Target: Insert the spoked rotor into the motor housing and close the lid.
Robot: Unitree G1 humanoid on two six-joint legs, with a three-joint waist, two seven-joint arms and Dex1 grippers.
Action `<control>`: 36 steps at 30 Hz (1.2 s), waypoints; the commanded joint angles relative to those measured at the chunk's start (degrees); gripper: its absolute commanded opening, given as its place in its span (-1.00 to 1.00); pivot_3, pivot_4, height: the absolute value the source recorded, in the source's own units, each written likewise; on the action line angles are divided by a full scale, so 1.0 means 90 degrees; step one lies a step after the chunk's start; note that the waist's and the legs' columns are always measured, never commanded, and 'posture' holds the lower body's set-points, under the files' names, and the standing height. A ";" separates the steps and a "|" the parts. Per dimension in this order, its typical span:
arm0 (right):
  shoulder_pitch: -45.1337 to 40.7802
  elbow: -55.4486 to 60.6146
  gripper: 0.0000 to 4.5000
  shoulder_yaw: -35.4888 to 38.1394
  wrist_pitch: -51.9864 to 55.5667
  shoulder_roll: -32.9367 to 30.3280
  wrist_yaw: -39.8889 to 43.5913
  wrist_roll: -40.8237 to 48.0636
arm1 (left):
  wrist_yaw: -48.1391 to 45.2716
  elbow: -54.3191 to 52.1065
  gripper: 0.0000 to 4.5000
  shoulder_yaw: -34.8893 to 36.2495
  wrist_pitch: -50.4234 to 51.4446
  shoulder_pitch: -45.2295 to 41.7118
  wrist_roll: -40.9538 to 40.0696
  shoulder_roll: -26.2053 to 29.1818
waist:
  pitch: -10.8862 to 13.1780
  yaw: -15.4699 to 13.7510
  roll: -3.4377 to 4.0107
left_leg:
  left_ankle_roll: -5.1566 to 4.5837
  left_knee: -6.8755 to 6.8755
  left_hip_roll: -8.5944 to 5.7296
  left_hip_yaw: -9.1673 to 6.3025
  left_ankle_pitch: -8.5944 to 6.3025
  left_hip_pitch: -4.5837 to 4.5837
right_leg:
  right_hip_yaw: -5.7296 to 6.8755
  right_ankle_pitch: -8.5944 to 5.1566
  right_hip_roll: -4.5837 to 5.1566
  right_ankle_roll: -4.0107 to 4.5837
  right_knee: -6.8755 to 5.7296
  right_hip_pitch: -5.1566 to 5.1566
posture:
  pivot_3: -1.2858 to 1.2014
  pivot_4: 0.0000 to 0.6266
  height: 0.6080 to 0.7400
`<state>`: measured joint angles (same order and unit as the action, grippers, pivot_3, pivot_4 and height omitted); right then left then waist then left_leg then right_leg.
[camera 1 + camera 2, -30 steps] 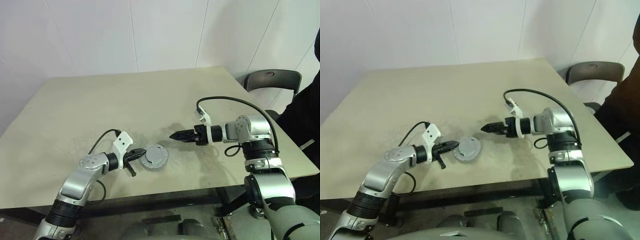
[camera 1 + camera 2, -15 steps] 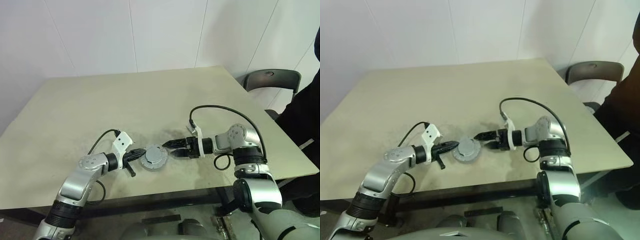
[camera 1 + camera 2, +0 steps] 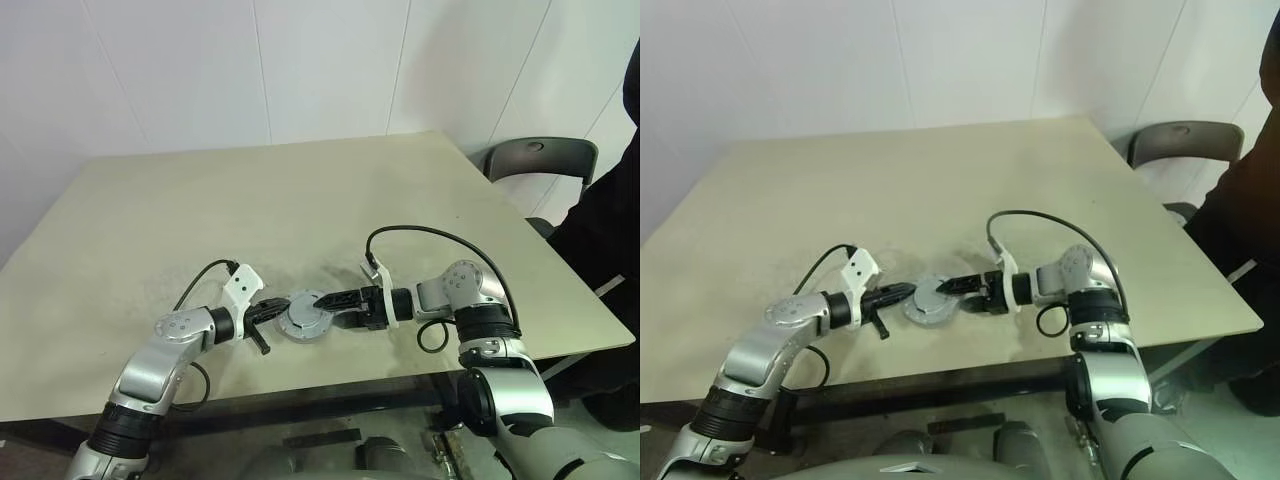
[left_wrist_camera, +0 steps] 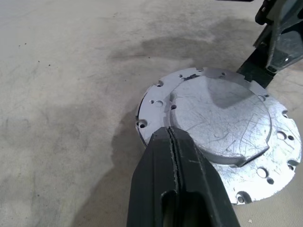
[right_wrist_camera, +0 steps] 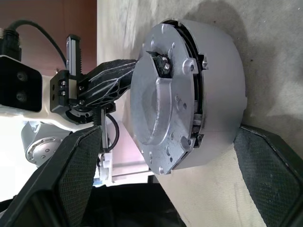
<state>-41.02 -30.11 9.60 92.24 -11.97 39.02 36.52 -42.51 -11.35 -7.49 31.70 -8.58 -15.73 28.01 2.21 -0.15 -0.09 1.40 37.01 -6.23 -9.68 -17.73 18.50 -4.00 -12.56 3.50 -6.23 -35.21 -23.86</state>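
Observation:
The lid [image 3: 305, 316], a flat grey metal disc with a raised middle, lies on top of the motor housing [image 5: 222, 80] near the table's front edge. A narrow seam shows between the two in the right wrist view. The spoked rotor is hidden. My left gripper [image 3: 272, 308] is shut, and its tip [image 4: 168, 131] rests against the lid's rim on the left side. From the right, my right gripper [image 3: 325, 303] stands open. Its fingers [image 5: 71, 175] are spread to either side of the housing, and neither is pressed onto it.
The assembly stands on a beige table [image 3: 250, 200], close to its front edge. A dark chair [image 3: 540, 160] is beyond the table's right corner. A person in dark clothing [image 3: 610, 230] stands at the right edge.
My right gripper has travelled left and down to the assembly, and its open fingers now straddle the housing. The left gripper and the lid have stayed put.

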 commanded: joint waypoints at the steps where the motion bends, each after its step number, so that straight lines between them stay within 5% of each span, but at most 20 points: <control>1: -0.0144 0.0039 0.98 0.0217 0.0028 0.0151 -0.0090 0.0363 | -0.0073 -0.0119 -1.00 -0.0022 0.0033 -0.0006 -0.0095 0.0005 | 0.0000 0.0017 0.0000 | 0.0000 0.0000 0.0000 0.0000 0.0000 0.0000 | 0.0000 0.0000 0.0000 0.0000 0.0000 0.0000 | 0.03 -1.00 1.00; 5: -0.0149 -0.0033 0.75 0.0371 0.0028 0.0148 -0.0242 0.0416 | -0.0087 -0.0130 -1.00 -0.0006 0.0050 -0.0005 -0.0096 0.0016 | 0.0000 0.0095 0.0000 | 0.0000 0.0000 0.0000 0.0000 0.0000 0.0000 | 0.0000 0.0000 0.0000 0.0000 0.0000 0.0000 | 0.03 -1.00 1.00; 13: -0.0090 -0.0025 -0.42 0.0486 0.0028 0.0183 -0.0428 0.0514 | -0.0130 -0.0125 -1.00 -0.0002 0.0063 -0.0018 -0.0095 0.0032 | -0.0001 0.0103 0.0002 | 0.0000 0.0000 0.0000 0.0000 0.0000 0.0001 | -0.0001 0.0000 0.0000 0.0000 0.0000 -0.0001 | 0.03 -1.00 1.00; 36: 0.0096 0.0446 -0.42 0.0023 -0.0481 0.0018 -0.0371 0.0329 | 0.0033 -0.0191 -1.00 0.0489 0.0095 -0.0226 -0.0359 -0.0088 | 0.0000 0.0112 0.0002 | 0.0000 0.0000 0.0000 0.0000 0.0000 0.0000 | -0.0001 0.0000 0.0000 -0.0001 0.0000 0.0000 | 0.03 -1.00 1.00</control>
<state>-39.81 -28.45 10.74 90.11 -11.41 35.25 39.66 -42.63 -11.59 -5.69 32.35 -9.02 -17.08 27.35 2.21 0.86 -0.07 1.39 37.01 -6.23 -9.69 -17.73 18.50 -4.01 -12.56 3.50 -6.24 -35.21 -23.85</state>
